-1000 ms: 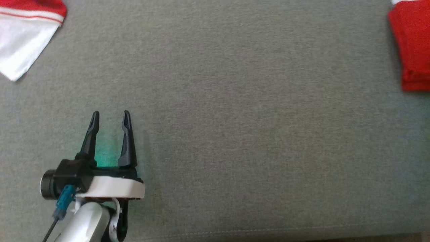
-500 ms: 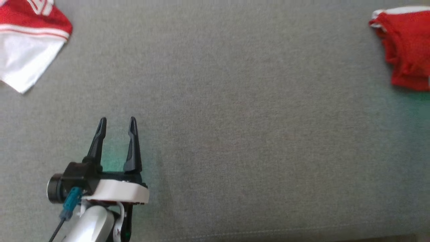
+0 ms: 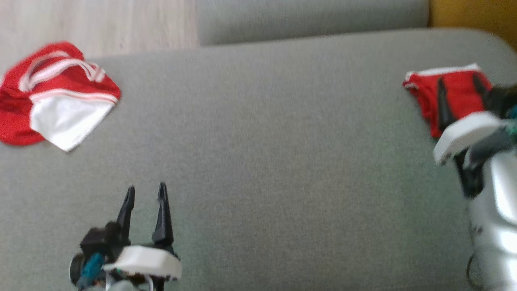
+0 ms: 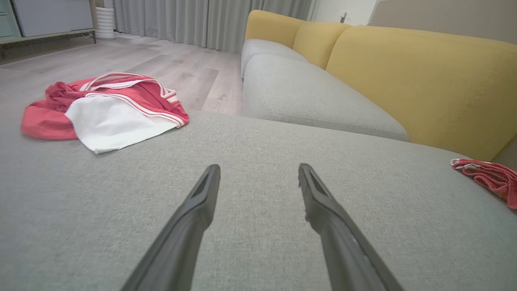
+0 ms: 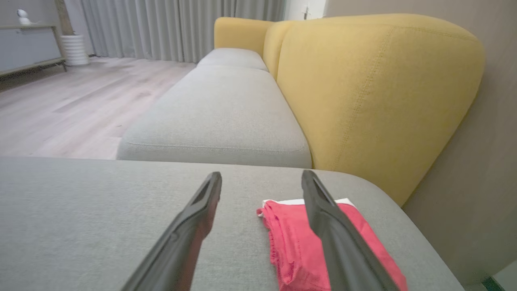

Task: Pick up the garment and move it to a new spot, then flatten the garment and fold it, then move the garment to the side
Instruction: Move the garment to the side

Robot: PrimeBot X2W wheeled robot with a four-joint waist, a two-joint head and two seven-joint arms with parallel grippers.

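Note:
A folded red garment [image 3: 422, 93] with a white edge lies flat near the right end of the grey cushion [image 3: 274, 153]. My right gripper [image 3: 460, 95] hovers over it, open, with nothing between its fingers. The right wrist view has the folded garment [image 5: 291, 238] under and beside the right finger of that gripper [image 5: 261, 173]. A second garment [image 3: 60, 97], red and white, lies crumpled at the cushion's far left. My left gripper [image 3: 146, 188] stands open and empty above bare cushion near the front left. From the left wrist, the open left gripper [image 4: 259, 167] points between the crumpled garment [image 4: 109, 109] and the folded garment [image 4: 488, 178].
A yellow backrest [image 5: 363, 93] rises just beyond the folded garment, with a wall to its right. A second grey seat cushion [image 4: 315, 101] adjoins the far side. Wooden floor [image 3: 97, 28] lies past the cushion's far left edge.
The head camera has tilted up, so the whole picture shifted down and the floor and far cushion came in. My right gripper has come into view, open over the folded garment. The left gripper stays open.

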